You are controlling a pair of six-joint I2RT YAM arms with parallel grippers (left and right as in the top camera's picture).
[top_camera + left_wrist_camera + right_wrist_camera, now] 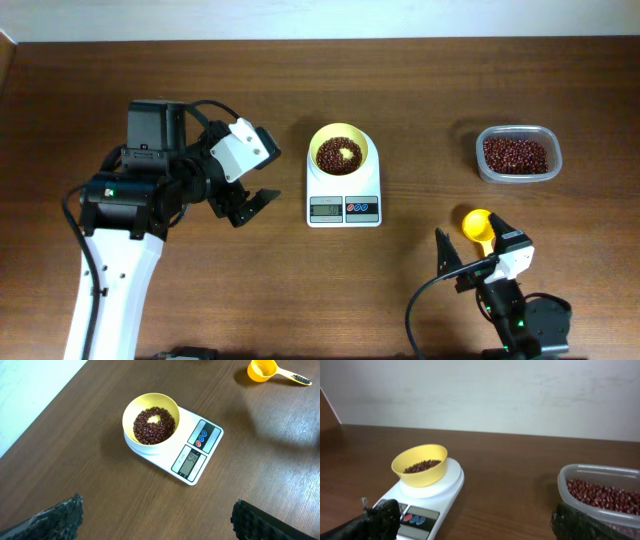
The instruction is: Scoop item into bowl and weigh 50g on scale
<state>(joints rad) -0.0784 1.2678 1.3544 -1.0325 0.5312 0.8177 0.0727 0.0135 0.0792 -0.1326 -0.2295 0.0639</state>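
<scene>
The weighing step seems nearly finished: the beans [328, 155] are held in the bowl [313, 150], which is set on the scale [343, 208] at mid-table toward the far edge. The scale's long axis is laid far-to-near, display turned to the near edge. The left gripper [252, 207] and right gripper [470, 250] are spread open, empty; next, the right gripper seems set to take the yellow scoop.

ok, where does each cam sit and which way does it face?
Overhead: above table, looking straight down; both arms, left pincer, right pincer.
Left wrist: angled down at small pale-yellow plastic bowl on white digital scale; own fingertips bottom corners.
Right wrist: low, level, facing wall; own fingertips bottom corners.
All share: bowl on scale.
</scene>
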